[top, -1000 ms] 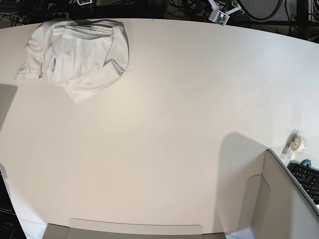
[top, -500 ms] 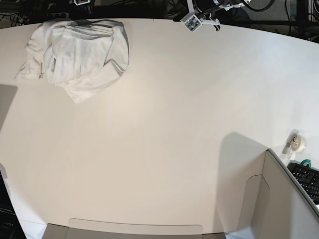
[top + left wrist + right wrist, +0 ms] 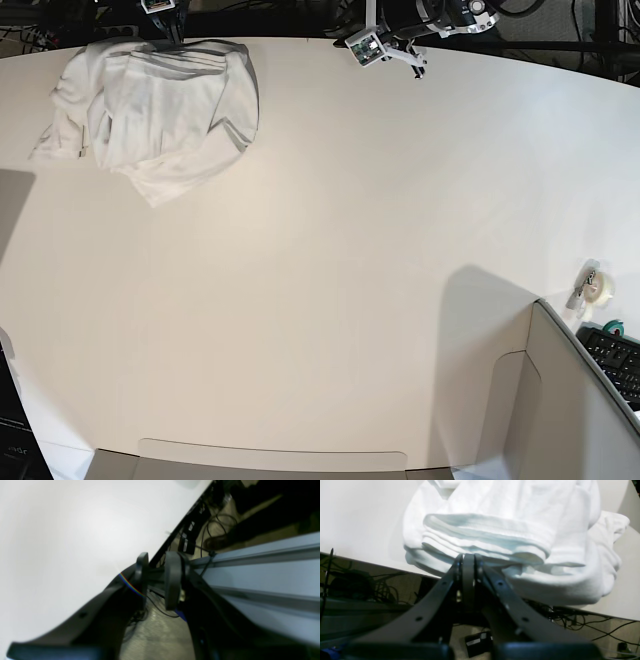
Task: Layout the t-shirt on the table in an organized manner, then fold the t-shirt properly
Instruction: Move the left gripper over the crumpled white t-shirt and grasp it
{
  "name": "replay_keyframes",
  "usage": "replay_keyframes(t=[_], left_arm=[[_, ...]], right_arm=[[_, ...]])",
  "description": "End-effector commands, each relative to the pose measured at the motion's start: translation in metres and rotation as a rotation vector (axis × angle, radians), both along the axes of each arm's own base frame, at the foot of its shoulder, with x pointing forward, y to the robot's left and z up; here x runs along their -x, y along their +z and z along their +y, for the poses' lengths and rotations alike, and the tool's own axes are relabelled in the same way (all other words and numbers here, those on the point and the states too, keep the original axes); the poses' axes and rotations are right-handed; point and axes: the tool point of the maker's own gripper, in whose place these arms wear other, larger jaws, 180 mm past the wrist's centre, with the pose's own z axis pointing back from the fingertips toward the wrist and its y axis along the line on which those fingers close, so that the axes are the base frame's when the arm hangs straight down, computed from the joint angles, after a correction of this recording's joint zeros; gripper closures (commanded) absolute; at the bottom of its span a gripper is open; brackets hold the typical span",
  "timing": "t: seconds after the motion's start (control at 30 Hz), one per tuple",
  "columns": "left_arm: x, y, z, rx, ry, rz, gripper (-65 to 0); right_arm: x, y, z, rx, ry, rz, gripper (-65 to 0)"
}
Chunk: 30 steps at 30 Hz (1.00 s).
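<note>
- The right gripper (image 3: 468, 557) has its jaws pressed together with nothing between them; its tips sit just at the table's far edge, right before the bunched hem of the t-shirt (image 3: 515, 530).
- The left gripper (image 3: 156, 580) shows a clear gap between its two fingers, empty, hanging beyond the table rim over the cables and floor; in the base view it sits at the top edge (image 3: 415, 62), well apart from the cloth.
- The t-shirt (image 3: 160, 110) lies crumpled in a heap at the far corner of the table (image 3: 330, 280), part of it drooping over the edge; no print is visible from here.
- The step in hand, as I judge it, is reaching for the shirt to begin spreading it.
- To do it well, the right jaws should part before they meet the cloth, then take a single outer layer at the hem, not the whole stacked fold.
- The left arm probably needs to travel across to take a second hold, so the shirt can be drawn toward the middle without dragging it off the rim.
</note>
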Motion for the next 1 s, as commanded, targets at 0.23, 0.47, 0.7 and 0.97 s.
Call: replay_keyframes(t=[0.23,0.47,0.7,0.97], left_arm=[[-0.081,0.034,-0.006,0.033,0.089,-0.172,-12.1],[-0.085,0.039,-0.009,0.034,0.028,-0.202,-12.1],[-0.082,0.045,-0.017,0.053,-0.073,-0.238,-12.1],[-0.073,0.068,-0.057,0.179,-0.182,-0.275,-14.2]], right_arm=[[-0.005,0.01,0.001,-0.006,0.0,-0.045,0.0],[-0.005,0.011,-0.008,0.01,-0.052,-0.048,0.0],[-0.009,0.014,-0.016,0.026,-0.076,-0.065,0.0],[-0.02,0.026,-0.056,0.112,-0.237,-0.133,0.0]])
